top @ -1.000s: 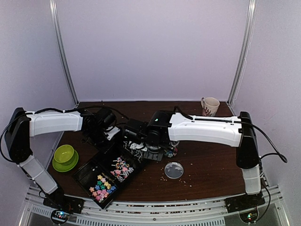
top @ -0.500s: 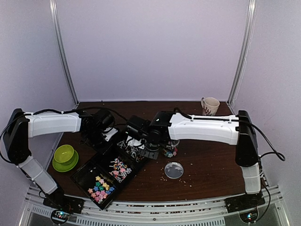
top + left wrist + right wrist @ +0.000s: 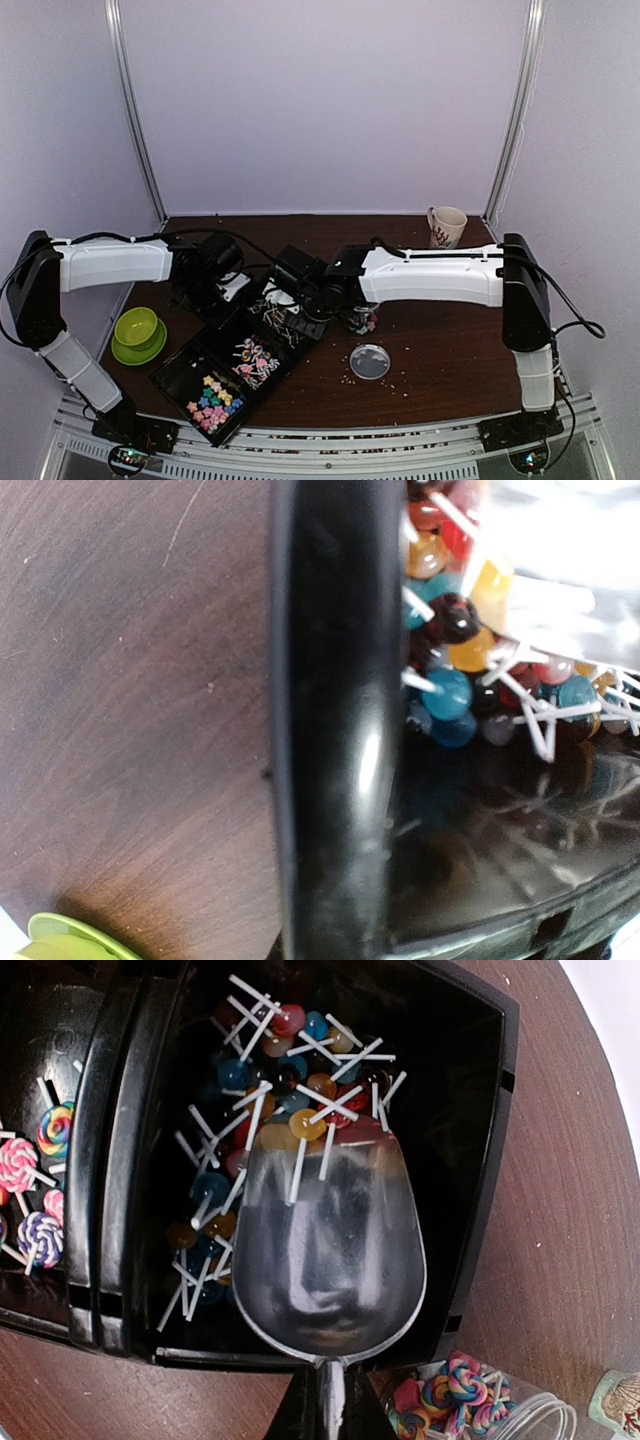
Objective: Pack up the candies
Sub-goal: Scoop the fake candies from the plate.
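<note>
A black three-part tray (image 3: 175, 368) lies at the front left. Its near part holds pastel candies (image 3: 213, 395), its middle part swirl lollipops (image 3: 255, 360), and its far part small white-stick lollipops (image 3: 285, 315). My right gripper (image 3: 318, 292) is shut on the handle of a metal scoop (image 3: 330, 1250), which is tipped over the far part; a few lollipops (image 3: 300, 1110) lie at its lip. In the right wrist view the gripper (image 3: 330, 1395) sits at the bottom. My left gripper (image 3: 218, 285) is on the tray's far left rim (image 3: 330, 730), its fingers hidden.
A clear jar (image 3: 362, 320) of swirl lollipops (image 3: 455, 1400) stands right of the tray, with its round lid (image 3: 370, 361) in front. Pale crumbs (image 3: 352, 378) lie near the lid. A green bowl (image 3: 138, 330) is at the left edge, and a mug (image 3: 446, 226) at the back right.
My right gripper has carried the scoop back and left over the tray's far part, and most of its lollipops now lie in that part. The left arm has barely moved.
</note>
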`<state>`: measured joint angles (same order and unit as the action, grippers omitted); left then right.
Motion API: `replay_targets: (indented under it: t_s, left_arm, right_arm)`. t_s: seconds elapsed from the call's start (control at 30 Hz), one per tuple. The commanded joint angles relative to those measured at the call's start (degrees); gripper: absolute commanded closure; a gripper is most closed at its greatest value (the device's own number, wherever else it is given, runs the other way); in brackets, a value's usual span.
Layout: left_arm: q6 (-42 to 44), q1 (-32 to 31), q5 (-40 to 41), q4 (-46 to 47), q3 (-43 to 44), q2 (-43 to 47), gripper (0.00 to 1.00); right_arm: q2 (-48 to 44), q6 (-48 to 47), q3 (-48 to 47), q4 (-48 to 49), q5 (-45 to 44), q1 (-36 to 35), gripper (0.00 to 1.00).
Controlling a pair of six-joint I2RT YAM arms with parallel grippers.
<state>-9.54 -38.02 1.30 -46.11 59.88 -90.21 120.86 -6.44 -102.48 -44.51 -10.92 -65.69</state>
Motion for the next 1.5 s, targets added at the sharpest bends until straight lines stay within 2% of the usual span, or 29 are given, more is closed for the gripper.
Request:
replay_targets:
  t_s: [0.0,0.27,0.53,0.97,1.47]
  left_arm:
    - [1.7,-0.9,-7.0,8.2,1.6,5.4,1.0]
    - [1.9,-0.9,-8.9,8.8,1.4,6.2,1.0]
    - [1.7,-0.8,-9.5,8.8,1.3,6.3,1.0]
    - [1.1,1.0,-12.9,9.8,0.7,6.9,1.0]
    - [0.6,3.3,-14.8,9.8,0.5,6.2,1.0]
  right_arm:
    - [1.0,-1.0,6.7,5.5,4.1,0.1,1.0]
    - [-1.9,-2.8,15.7,22.0,3.2,0.1,1.0]
    - [-1.9,-3.1,19.8,31.7,3.8,0.1,1.0]
    - [-4.4,-0.4,31.7,51.7,7.3,1.8,1.0]
    - [-9.0,-1.4,40.5,66.0,8.9,2.2,1.0]
